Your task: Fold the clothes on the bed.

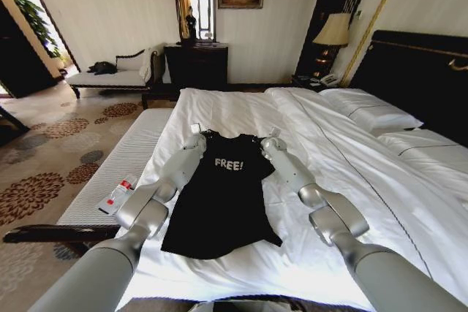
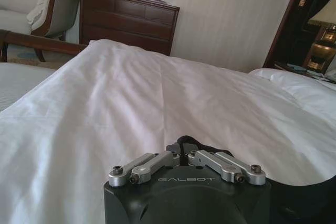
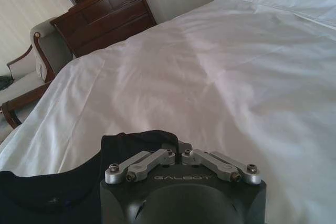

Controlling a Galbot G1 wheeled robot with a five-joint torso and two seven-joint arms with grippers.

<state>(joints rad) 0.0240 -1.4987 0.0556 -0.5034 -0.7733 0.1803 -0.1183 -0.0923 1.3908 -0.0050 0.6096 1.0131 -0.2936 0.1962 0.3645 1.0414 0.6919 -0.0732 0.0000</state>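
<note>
Both grippers sit low at the shoulders of the shirt. Working down from the biggest thing in the room: the bed is a broad double with a white duvet, pillows stacked toward its dark headboard. A pale striped bench runs along the bed's side on the robot's left, with a small white and red item lying on it. Beyond the bed stand a dark dresser under a mirror and a pale chaise.

Spread flat on the duvet, chest up, lies the black T-shirt, its pale "FREE!" lettering readable, collar pointing away from the robot and hem nearest it.

From either side the two grey arms reach in. At the shirt's left shoulder, the left gripper has its fingers drawn together, pinching a fold of black cloth. Over at the other shoulder the right gripper is likewise pressed closed on the shirt's edge, where the fabric bunches up against it.
</note>
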